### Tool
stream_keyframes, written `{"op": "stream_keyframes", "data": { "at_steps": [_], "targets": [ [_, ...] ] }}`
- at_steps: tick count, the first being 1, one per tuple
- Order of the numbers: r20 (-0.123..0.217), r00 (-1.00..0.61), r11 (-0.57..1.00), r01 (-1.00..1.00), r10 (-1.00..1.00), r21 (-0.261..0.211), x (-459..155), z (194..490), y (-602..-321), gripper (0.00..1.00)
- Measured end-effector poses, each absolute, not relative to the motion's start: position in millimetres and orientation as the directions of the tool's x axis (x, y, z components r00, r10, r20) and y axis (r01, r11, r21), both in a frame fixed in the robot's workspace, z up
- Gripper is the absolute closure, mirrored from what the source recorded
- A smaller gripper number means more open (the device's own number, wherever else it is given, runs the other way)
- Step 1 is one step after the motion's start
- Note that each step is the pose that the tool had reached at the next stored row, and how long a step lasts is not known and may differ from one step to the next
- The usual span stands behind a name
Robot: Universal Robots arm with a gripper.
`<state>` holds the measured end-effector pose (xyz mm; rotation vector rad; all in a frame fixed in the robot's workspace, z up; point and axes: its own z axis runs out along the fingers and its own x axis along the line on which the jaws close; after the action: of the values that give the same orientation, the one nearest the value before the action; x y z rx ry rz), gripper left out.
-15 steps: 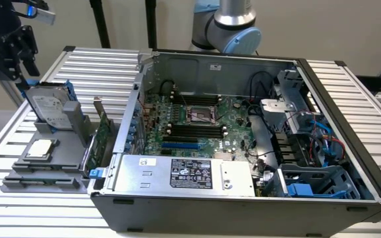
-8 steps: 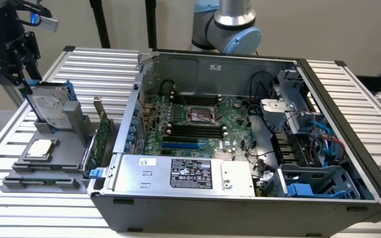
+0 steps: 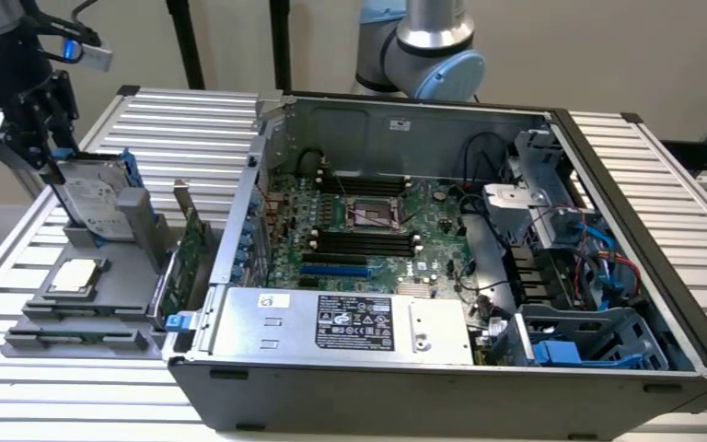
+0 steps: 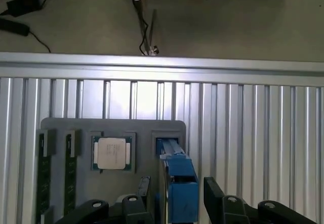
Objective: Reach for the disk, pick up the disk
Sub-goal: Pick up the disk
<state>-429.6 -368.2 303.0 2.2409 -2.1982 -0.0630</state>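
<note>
Squarely astride the upright disk (image 4: 181, 196), the spread hand (image 4: 177, 188).

Disk (image 3: 88, 195) silver-grey, white label, blue rails; holder (image 3: 121, 276) grey.

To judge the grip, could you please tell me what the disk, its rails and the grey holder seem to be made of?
The disk: likely metal, silver-grey with a dull sheen. Its rails: probably plastic, uniform matte blue. The holder: apparently plastic, matte grey, with moulded slots.
</note>
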Motion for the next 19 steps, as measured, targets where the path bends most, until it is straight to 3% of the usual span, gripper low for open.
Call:
{"op": "stream_keyframes", "data": {
  "at_steps": [19],
  "targets": [
    [-0.027,0.053,-0.054,-0.998,-0.998,0.029,-429.8,293.8,-367.4,0.46]
  ]
}}
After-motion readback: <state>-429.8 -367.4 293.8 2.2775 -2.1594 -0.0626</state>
